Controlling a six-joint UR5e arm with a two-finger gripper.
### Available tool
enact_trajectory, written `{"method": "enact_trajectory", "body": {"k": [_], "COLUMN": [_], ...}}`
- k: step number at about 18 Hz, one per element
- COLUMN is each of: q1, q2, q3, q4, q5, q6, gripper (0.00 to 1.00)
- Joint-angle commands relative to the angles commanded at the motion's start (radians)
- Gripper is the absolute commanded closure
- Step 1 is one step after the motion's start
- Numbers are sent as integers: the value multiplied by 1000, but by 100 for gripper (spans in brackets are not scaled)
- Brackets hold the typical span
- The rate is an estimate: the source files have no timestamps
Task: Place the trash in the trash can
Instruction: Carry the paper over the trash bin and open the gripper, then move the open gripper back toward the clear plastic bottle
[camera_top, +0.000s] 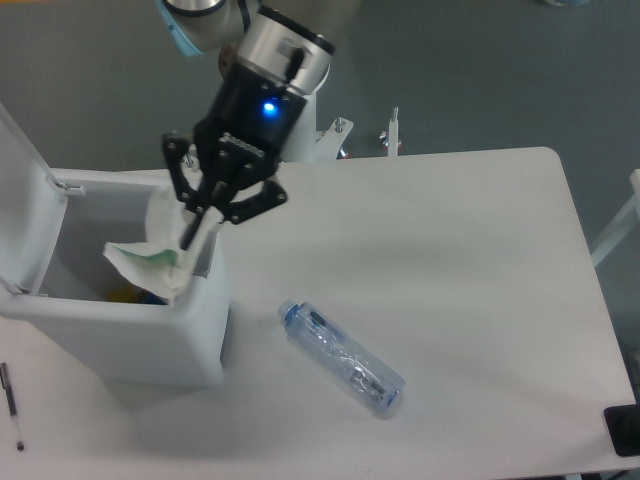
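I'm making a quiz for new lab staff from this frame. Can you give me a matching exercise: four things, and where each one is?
Things:
1. paper scrap
2. bottle
3. pen
4. trash can

Places:
A. lying on the table, right of the bin
B. near the table's left edge, below the bin
C. held by the gripper over the open bin
D. standing on the table's left part, lid up

Pairs: 1-C, 2-A, 3-B, 4-D

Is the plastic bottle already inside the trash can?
No, the plastic bottle lies on the table, right of the trash can.
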Motion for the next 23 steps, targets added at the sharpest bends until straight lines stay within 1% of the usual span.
{"method": "enact_trajectory", "body": {"k": [2,4,5,6,11,12,13,15,18,20,23], "q1": [-5,-5,-5,-6,-6,-6,-6,-5,-2,12,80], "q2": [-2,-11,-12,-12,-15,-18,-28,-51,-90,-130,-187], "q3": [-6,-12,-14,-17,-15,-11,-8,-2,46,84,106], "q4": [0,0,0,0,2,2,3,8,8,3,5], "q5": [0,5,6,6,8,8,8,9,11,38,87], "q6": [9,35,44,51,52,54,54,54,54,52,54], "gripper": [66,43,38,30,27,24,19,11,1,0,0]}}
